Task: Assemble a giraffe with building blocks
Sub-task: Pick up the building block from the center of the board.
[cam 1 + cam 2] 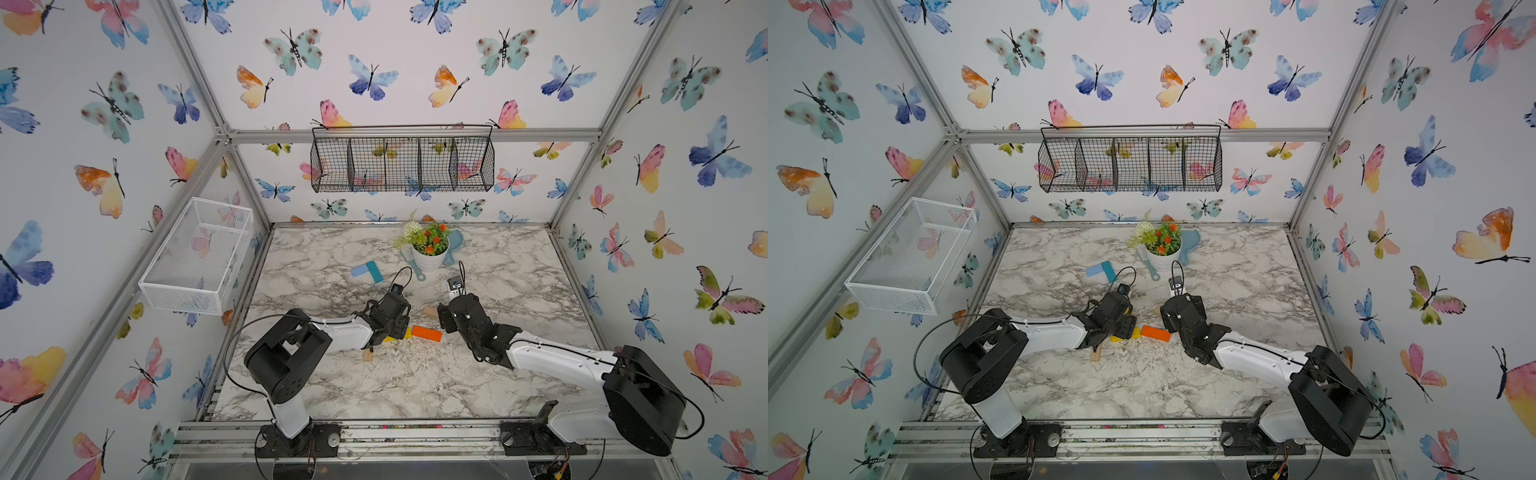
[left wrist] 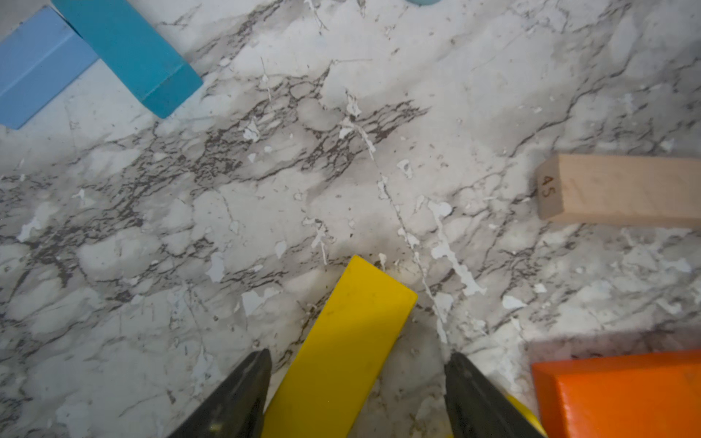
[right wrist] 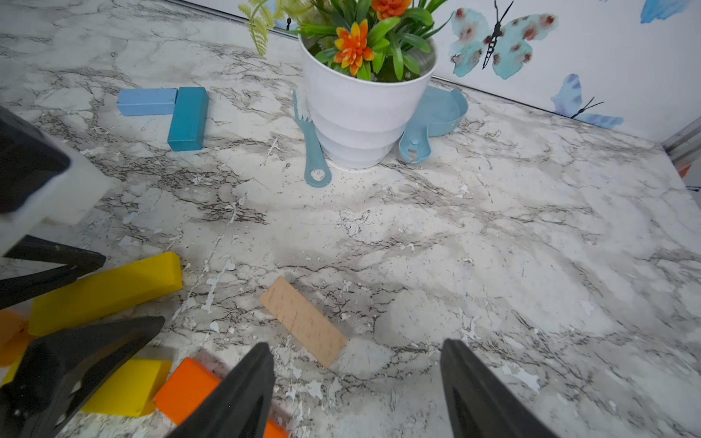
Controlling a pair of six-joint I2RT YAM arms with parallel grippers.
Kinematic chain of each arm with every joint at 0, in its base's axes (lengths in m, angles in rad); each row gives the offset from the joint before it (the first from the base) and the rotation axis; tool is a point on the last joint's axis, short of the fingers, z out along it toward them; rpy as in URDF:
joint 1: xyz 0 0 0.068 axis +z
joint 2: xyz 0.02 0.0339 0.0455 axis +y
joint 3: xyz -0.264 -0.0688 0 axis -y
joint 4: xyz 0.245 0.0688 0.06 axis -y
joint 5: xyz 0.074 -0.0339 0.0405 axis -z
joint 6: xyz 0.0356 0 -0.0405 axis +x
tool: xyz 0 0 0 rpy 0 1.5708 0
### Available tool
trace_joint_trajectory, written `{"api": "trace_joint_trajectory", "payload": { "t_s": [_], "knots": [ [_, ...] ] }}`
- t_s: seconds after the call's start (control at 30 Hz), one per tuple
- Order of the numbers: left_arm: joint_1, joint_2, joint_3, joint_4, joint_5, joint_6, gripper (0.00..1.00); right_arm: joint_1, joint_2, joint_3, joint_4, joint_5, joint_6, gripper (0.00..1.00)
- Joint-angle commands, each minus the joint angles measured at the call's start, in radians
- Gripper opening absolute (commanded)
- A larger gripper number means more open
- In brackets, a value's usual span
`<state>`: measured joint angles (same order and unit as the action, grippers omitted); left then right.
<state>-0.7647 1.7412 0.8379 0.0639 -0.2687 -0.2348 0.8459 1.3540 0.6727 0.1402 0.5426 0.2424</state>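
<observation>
Of the giraffe, a light-blue block (image 1: 358,270) lies butted against a teal block (image 1: 375,272) in an L at the back. My left gripper (image 2: 360,356) is open and straddles one end of a yellow block (image 2: 341,341) lying on the table, with a gap at one jaw. A second yellow block (image 3: 125,386) and an orange block (image 1: 427,333) lie beside it. My right gripper (image 3: 356,349) is open and empty, well over the table, with a plain wood block (image 3: 303,320) just ahead of its tips. Another wood block (image 1: 368,355) lies below the left arm.
A white flower pot (image 1: 430,257) stands at the back, with a teal brush (image 1: 413,268) and a blue scoop (image 1: 455,245) against it. A white mesh basket (image 1: 199,253) hangs on the left wall and a black wire basket (image 1: 403,160) on the back wall.
</observation>
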Motion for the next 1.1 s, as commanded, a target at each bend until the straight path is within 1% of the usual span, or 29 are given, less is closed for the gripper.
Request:
{"api": "trace_joint_trajectory", "payload": {
  "t_s": [0.0,0.17,0.3,0.4,0.53,0.67,0.7,0.8,0.9,1.0,1.07],
  "knots": [
    [0.010,0.010,0.007,-0.054,-0.030,0.024,0.75,0.004,-0.044,-0.027,0.054,0.022,0.003,0.74],
    [0.024,0.006,0.022,-0.071,-0.033,0.035,0.74,0.004,-0.084,-0.065,0.082,0.020,0.005,0.74],
    [0.030,0.028,0.045,-0.096,-0.029,0.035,0.66,0.004,-0.099,-0.100,0.110,0.018,0.016,0.74],
    [0.030,0.035,0.057,-0.111,-0.028,0.022,0.58,0.004,-0.099,-0.126,0.137,0.021,0.022,0.74],
    [0.030,0.032,0.068,-0.132,-0.023,0.000,0.40,0.004,-0.086,-0.161,0.179,0.034,0.026,0.74],
    [0.030,0.031,0.099,-0.182,-0.017,-0.024,0.26,0.004,-0.070,-0.164,0.186,0.079,0.024,0.74],
    [0.030,0.030,0.111,-0.200,-0.017,-0.037,0.23,0.004,-0.070,-0.162,0.187,0.108,0.021,0.74],
    [0.033,0.013,0.160,-0.248,-0.021,-0.099,0.21,0.004,-0.073,-0.164,0.191,0.146,0.015,0.74],
    [0.049,-0.010,0.223,-0.307,-0.015,-0.202,0.19,0.004,-0.069,-0.168,0.197,0.155,0.010,0.74],
    [0.089,-0.010,0.305,-0.397,0.004,-0.349,0.15,0.004,-0.059,-0.157,0.181,0.183,0.008,0.74],
    [0.121,-0.001,0.358,-0.462,0.041,-0.462,0.13,0.004,-0.056,-0.159,0.185,0.189,0.006,0.74]
  ]
}}
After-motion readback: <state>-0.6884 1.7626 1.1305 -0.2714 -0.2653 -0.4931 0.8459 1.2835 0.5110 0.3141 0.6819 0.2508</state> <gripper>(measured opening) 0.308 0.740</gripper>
